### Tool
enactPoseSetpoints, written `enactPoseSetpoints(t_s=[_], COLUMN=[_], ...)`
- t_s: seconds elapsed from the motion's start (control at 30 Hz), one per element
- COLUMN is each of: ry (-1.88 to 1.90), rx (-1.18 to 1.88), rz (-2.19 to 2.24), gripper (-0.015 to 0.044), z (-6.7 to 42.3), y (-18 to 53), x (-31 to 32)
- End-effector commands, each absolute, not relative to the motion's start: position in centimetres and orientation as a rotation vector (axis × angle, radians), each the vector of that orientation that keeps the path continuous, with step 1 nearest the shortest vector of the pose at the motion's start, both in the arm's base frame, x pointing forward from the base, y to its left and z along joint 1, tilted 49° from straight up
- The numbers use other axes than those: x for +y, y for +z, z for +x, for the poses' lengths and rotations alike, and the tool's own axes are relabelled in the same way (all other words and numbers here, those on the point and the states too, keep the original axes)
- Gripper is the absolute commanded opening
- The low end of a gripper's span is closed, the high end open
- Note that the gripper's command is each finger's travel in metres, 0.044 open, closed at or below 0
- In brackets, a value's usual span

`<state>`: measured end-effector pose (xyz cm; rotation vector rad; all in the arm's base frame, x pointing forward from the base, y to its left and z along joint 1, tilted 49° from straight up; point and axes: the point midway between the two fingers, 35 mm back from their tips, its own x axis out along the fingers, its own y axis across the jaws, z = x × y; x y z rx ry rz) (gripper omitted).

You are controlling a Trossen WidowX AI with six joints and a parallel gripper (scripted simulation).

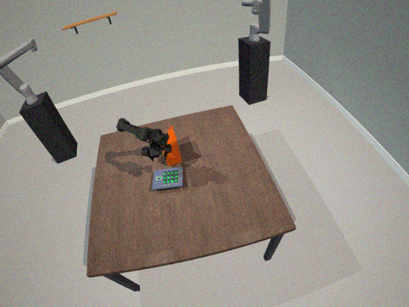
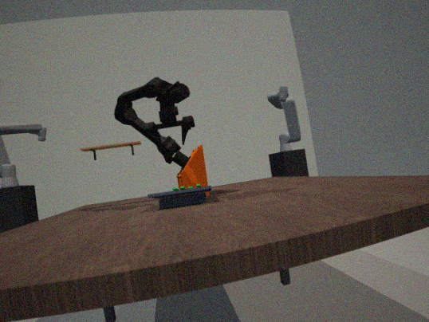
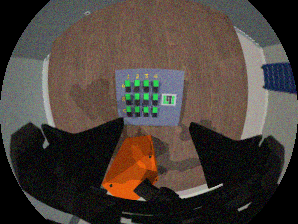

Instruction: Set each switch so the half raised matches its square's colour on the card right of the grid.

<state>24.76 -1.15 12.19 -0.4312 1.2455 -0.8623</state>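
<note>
Item 1: arm (image 2: pixel 131 105), qty 1, dark, folded high over table (image 1: pixel 213 228). Gripper (image 2: pixel 184 131) qty 1, fingers spread wide, nothing between them, hanging well above the panel, not touching it.

Item 2: panel (image 1: pixel 168 178), qty 1, blue-grey, flat on table, below and ahead of gripper. In wrist view it sits centred between the 2 finger (image 3: pixel 67 156) silhouettes, beyond their tips.

Item 3: switches (image 3: pixel 141 98), 4 cols x 3 rows visible in wrist view = 12; top view too small to be sure. All show green; which halves are raised: cannot tell at this res.

Item 4: card (image 3: pixel 168 100), qty 1, small, green-marked, on panel just beside grid, to gripper's right in wrist view. Squares unreadable.

Item 5: orange wedge (image 2: pixel 194 169), qty 1, at arm's foot, behind panel, under gripper.

Misc, well apart from gripper: pedestals (image 1: pixel 254 70) qty 2, black, each w/ 1 grey arm (image 2: pixel 288 115); wall shelf (image 1: pixel 90 21) qty 1, orange top, 2 brackets. Table legs seen in top view: 2.
</note>
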Motion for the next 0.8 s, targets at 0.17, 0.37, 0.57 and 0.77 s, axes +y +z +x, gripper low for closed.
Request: enactPoseSetpoints(t_s=[0.17, 0.37, 0.57, 0.77], ry=[-0.843, -0.846, -0.855, -0.856], rx=[1.273, 1.281, 1.302, 1.302], rz=[-0.455, -0.468, -0.461, -0.461], gripper=[0.0242, 0.0085, 0.0000, 0.0000], z=[29.0, 30.0, 30.3, 30.3], y=[7.0, 5.3, 3.3, 2.7], x=[-5.8, -7.9, -10.4, -11.2])
